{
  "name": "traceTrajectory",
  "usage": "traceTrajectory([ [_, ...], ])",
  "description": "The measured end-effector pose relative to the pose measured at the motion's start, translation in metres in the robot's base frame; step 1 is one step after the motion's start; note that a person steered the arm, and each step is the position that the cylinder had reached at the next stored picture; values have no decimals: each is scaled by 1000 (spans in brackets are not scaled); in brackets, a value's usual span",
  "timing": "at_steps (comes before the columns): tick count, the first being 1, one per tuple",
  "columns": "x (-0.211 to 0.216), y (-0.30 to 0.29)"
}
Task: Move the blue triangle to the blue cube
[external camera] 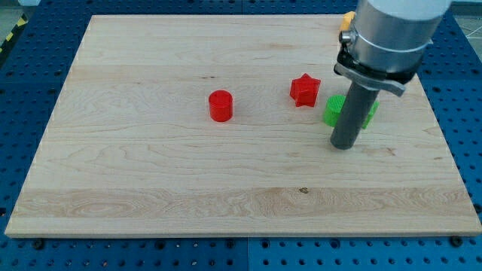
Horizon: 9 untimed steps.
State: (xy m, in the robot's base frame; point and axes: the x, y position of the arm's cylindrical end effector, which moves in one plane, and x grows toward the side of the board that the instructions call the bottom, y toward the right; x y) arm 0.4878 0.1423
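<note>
Camera view is showing my tip (343, 146), no pincer fitted, moving beside a green block (334, 110) on the bench (151, 188), with neither blue triangle nor blue cube showing, so I am judging the search step is pending.

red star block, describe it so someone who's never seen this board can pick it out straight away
On the wooden board, look right of centre in the upper half. The red star block sits there, just to the view's left of my tip and the green block the rod partly hides. The red cylinder farther left is round; this one has points.
</note>
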Motion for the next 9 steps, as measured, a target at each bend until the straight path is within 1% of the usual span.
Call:
traceTrajectory([
  [1,-28,0],
  [3,-67,-1],
  [4,-79,10],
  [6,-80,61],
  [7,-79,65],
  [9,-72,109],
])
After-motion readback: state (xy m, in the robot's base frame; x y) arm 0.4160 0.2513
